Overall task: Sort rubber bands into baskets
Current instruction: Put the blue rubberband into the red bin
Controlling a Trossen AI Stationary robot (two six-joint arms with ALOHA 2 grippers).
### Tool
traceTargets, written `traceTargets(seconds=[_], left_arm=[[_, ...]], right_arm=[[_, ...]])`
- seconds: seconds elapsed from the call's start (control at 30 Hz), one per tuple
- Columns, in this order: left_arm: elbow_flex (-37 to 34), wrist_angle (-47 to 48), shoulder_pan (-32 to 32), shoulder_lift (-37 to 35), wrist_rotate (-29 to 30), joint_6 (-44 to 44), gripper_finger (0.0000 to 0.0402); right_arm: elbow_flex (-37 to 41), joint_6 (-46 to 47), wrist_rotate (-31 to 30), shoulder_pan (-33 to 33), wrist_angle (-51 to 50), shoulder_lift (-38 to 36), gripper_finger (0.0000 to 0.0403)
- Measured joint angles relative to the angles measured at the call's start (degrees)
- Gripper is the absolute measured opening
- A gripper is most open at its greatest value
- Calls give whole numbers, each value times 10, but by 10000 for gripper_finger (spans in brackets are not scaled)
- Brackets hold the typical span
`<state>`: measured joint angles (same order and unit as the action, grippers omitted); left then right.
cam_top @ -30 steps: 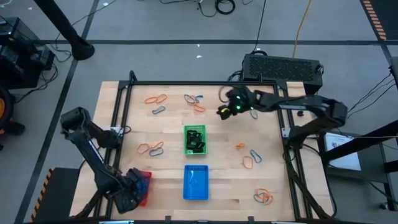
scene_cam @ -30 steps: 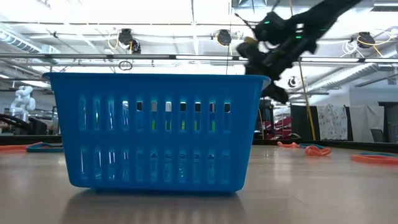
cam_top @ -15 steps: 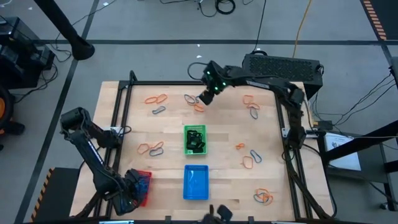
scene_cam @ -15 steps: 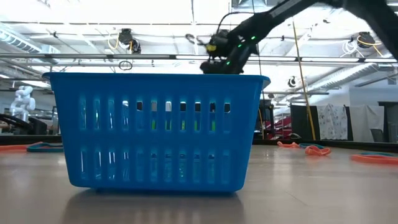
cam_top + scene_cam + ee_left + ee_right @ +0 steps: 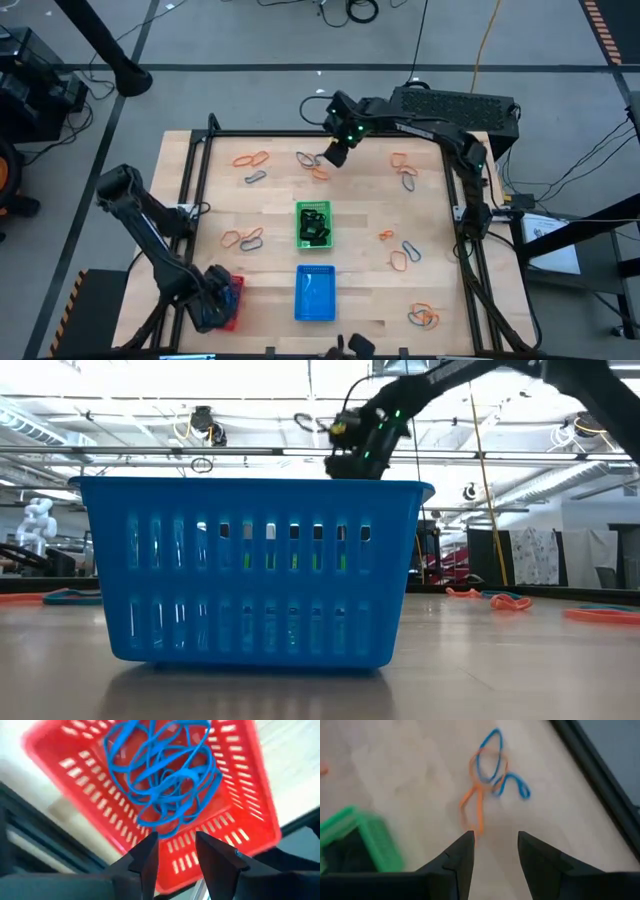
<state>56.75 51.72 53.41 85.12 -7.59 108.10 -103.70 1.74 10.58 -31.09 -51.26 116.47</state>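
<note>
**Right gripper above far-edge bands, left gripper over red basket**

The right gripper point(image 5: 333, 156) hangs at twelve o'clock on the wooden table point(image 5: 280, 190), fingers point(image 5: 457, 862) narrowly parted and empty, just above a tangle of thin orange and blue rubber bands point(image 5: 487, 780). The small green plastic mesh basket point(image 5: 314, 224) sits at table centre, the blue mesh basket point(image 5: 315, 293) at six o'clock. The left gripper point(image 5: 175, 852), narrowly open and empty, hovers over the red mesh basket point(image 5: 240, 795) at seven o'clock, which holds blue bands point(image 5: 165, 775).

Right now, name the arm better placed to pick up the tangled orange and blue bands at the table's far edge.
Right. The right gripper hovers open beside that tangle; the left gripper sits over the red basket.
</note>
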Motion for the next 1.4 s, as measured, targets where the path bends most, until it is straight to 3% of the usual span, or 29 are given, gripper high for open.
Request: traceTargets(seconds=[0.23,0.4,0.5,0.7,0.87,1.07,1.2,1.4], left_arm=[[0,91,-32,-79,15,-136,137],[0,115,-92,-136,131,-296,137],[0,139,-157,-161,183,-401,137],[0,153,-365,-168,200,-705,137],[0,44,-570,-140,183,-965,137],[0,-127,-768,-50,101,-1123,137],[0,-233,-826,21,78,-1239,137],[0,-309,-850,115,72,-1396,137]], right_arm=[[13,33,-8,50,-90,-73,144],[83,109,-56,109,-94,-145,144],[148,176,-81,151,-72,-190,144],[303,384,-123,262,11,-287,144],[410,581,-164,386,126,-347,144],[462,788,-264,532,203,-360,144],[462,882,-317,598,205,-347,144],[462,985,-332,654,207,-326,144]])
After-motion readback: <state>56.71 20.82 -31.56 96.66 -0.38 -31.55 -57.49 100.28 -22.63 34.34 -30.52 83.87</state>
